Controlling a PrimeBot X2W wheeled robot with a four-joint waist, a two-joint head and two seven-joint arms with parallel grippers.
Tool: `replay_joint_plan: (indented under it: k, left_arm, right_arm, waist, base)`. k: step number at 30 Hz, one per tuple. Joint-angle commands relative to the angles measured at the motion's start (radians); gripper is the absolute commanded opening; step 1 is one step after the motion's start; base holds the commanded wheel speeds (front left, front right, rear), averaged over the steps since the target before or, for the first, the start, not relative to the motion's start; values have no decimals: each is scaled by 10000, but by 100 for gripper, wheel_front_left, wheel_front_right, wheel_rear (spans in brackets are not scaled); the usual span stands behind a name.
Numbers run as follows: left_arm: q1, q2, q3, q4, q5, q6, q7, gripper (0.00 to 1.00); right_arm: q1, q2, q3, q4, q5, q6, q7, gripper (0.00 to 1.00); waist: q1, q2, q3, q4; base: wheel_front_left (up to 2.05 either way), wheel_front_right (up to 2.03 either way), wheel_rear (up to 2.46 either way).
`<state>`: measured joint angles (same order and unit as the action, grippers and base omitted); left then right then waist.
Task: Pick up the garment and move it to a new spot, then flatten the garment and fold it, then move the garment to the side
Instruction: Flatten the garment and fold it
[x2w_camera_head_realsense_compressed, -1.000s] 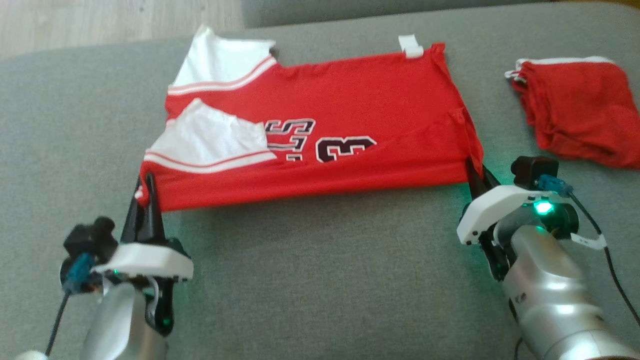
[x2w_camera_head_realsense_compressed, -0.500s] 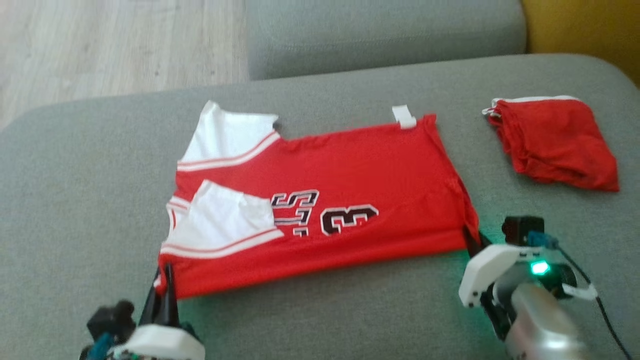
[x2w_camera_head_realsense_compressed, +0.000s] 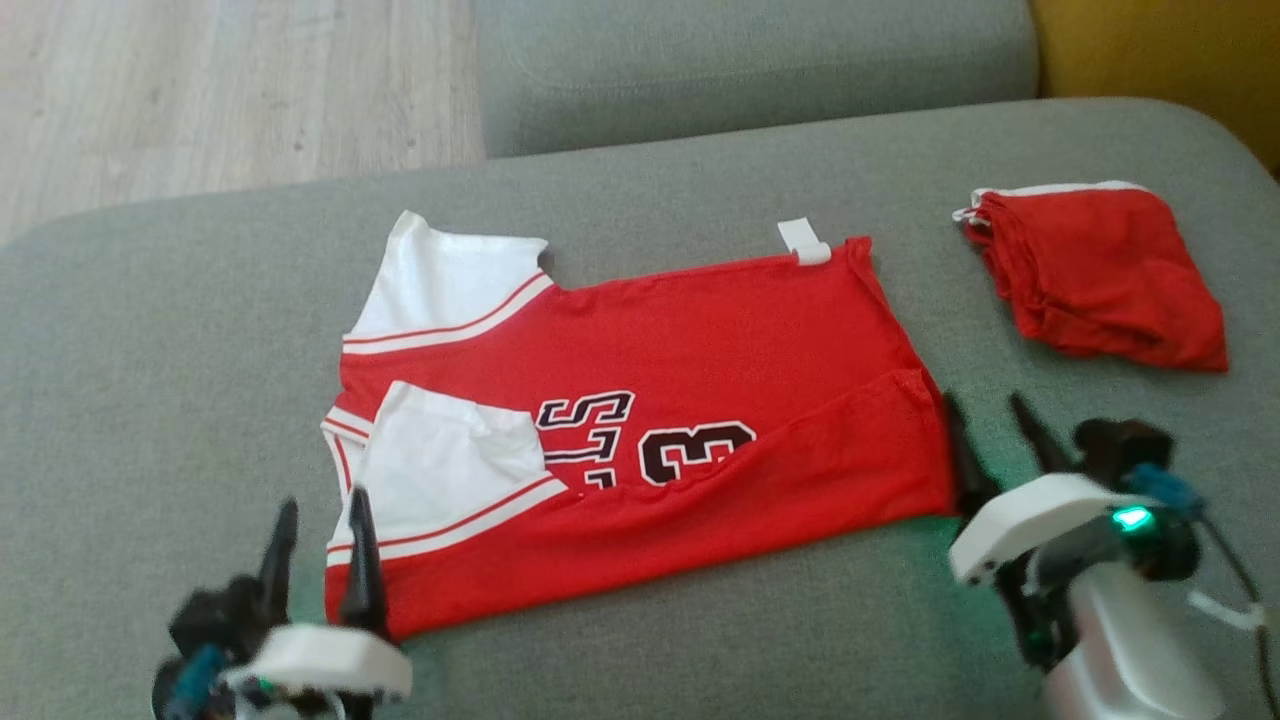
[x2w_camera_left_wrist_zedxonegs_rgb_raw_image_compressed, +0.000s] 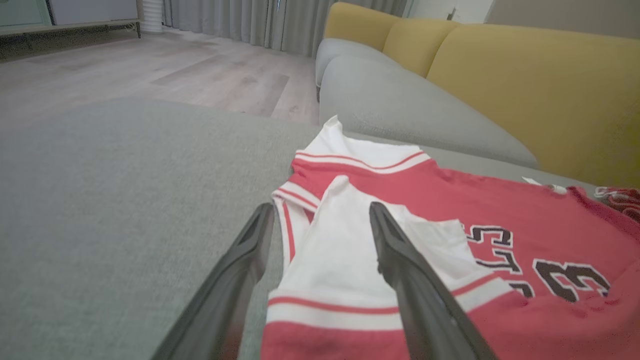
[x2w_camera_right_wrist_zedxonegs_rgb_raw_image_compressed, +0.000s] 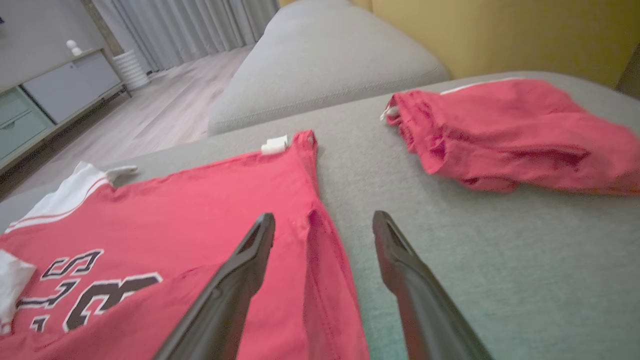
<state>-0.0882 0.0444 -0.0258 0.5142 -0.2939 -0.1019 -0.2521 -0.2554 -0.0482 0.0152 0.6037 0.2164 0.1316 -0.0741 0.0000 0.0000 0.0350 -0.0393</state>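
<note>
Two steps look done, judging by the layout. The jersey (x2w_camera_head_realsense_compressed: 640, 400) lies spread near the middle of the frame on the grey cushion (x2w_camera_head_realsense_compressed: 150, 350), mostly flat. Its near edge seems doubled up over the lower part of the number, which I take for a first fold. Further folding and the move to the side are left, I judge.

Its long axis runs left to right across the head view, dipping a little toward the lower left. The white sleeves and neck end point left, the hem right.

The left gripper (x2w_camera_head_realsense_compressed: 322, 500), at lower left, is spread, its fingers straddling the near sleeve corner and pinching nothing; whether they touch cloth I cannot tell. The right gripper (x2w_camera_head_realsense_compressed: 982, 400), at lower right, is likewise spread and empty, straddling the hem edge. Other red cloth (x2w_camera_head_realsense_compressed: 1100, 270) sits folded at upper right, well apart.
</note>
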Motion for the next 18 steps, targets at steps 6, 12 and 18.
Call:
replay_joint_plan:
  k: [6, 12, 18]
  left_arm:
    - [-1384, 363, 416, -1710, 43, -118, -95, 100]
    - [-3502, 1393, -113, -1713, -101, -252, 817, 100]
    - [-6371, 3258, -2003, -637, -1283, -283, 3143, 100]
  right_arm:
    - [-341, -21, -320, -1766, -377, -9, -60, 100]
    - [-1168, -21, -232, -2861, -511, -9, 292, 100]
    - [-2413, -21, 106, -3316, -710, -9, 577, 100]
  waist:
    - [0, 0, 721, -89]
    - [0, 0, 1890, -378]
    - [0, 0, 3018, -953]
  base:
    - [0, 0, 0]
    - [0, 0, 0]
    - [0, 0, 0]
